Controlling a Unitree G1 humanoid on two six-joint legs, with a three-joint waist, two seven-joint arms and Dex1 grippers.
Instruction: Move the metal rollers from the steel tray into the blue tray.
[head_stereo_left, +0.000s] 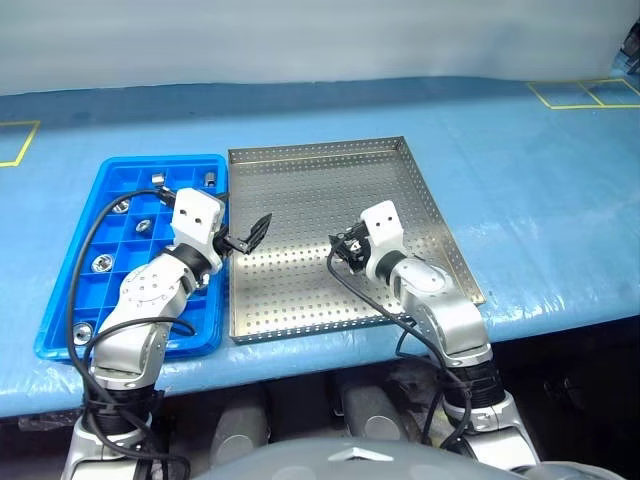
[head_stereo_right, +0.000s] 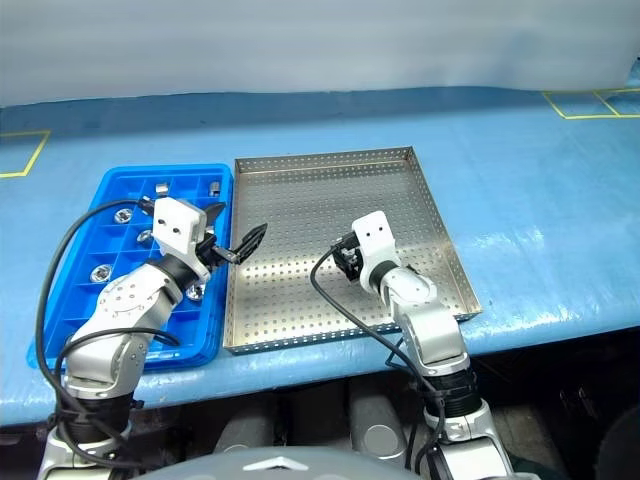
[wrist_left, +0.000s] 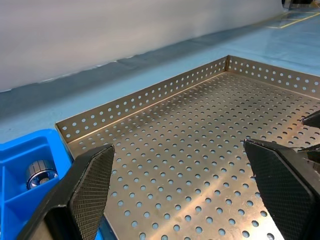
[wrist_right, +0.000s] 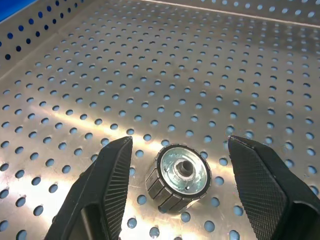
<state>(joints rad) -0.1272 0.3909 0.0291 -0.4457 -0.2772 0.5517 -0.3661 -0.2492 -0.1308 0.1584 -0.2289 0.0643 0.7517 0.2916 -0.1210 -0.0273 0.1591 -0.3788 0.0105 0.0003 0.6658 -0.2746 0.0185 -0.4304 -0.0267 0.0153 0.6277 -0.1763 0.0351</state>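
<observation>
one metal roller (wrist_right: 177, 177) lies on the perforated floor of the steel tray (head_stereo_left: 300, 155), tilted so that its holed end face looks up toward the right wrist camera. it sits in the gap between the two black fingers (wrist_right: 107, 187) of the right gripper (head_stereo_left: 352, 248), with bare tray showing on each side of it, so the jaws stand part open around the roller and neither pad touches it; nothing is held. in the head views this gripper is low over the middle of the steel tray, toward the robot's side of it. the steel tray rests on the blue table cover (head_stereo_left: 540, 170), with the blue tray (head_stereo_left: 70, 300) just beside it on the robot's left, their long sides nearly touching. several more metal rollers (head_stereo_left: 102, 263) sit in separate compartments of the blue tray, some along its far row and some down its left side; one of them (wrist_left: 41, 173) shows in the left wrist view, lying on its side in a corner compartment next to the steel tray's corner. the left gripper (head_stereo_left: 250, 232) hangs above the seam between the two trays, pointing across the steel tray, its fingers (wrist_left: 92, 185) spread wide apart and empty.
</observation>
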